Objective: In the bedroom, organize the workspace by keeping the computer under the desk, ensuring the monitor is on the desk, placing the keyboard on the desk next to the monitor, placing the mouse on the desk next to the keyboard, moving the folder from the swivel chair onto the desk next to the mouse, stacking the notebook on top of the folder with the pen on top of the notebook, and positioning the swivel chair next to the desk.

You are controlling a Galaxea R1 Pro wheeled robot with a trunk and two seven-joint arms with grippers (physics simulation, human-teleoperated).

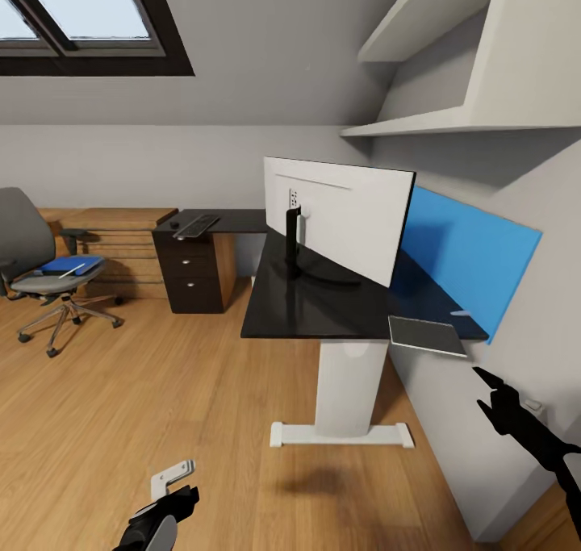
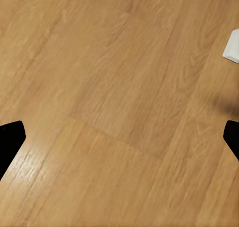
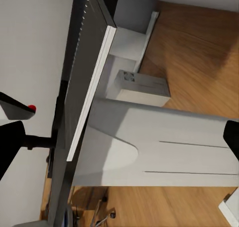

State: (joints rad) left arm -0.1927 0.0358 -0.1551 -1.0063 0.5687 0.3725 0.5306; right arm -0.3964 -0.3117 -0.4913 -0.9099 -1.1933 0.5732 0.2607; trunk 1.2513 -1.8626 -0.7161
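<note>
The desk (image 1: 323, 309) stood by the wall, glossy black top on a white pedestal, blue panel behind. On it the monitor (image 1: 347, 216) stood upright, white back showing. The keyboard (image 1: 196, 226) and mouse (image 1: 174, 224) lay on its far wing. Beyond that end, the swivel chair (image 1: 36, 265) held the blue folder (image 1: 68, 265) and the pen (image 1: 73, 270) on its seat.

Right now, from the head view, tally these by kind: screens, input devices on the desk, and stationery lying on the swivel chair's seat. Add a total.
Screens: 1, the monitor
Input devices: 2, the keyboard and the mouse
Stationery on the swivel chair: 2, the folder and the pen
Total: 5
</note>
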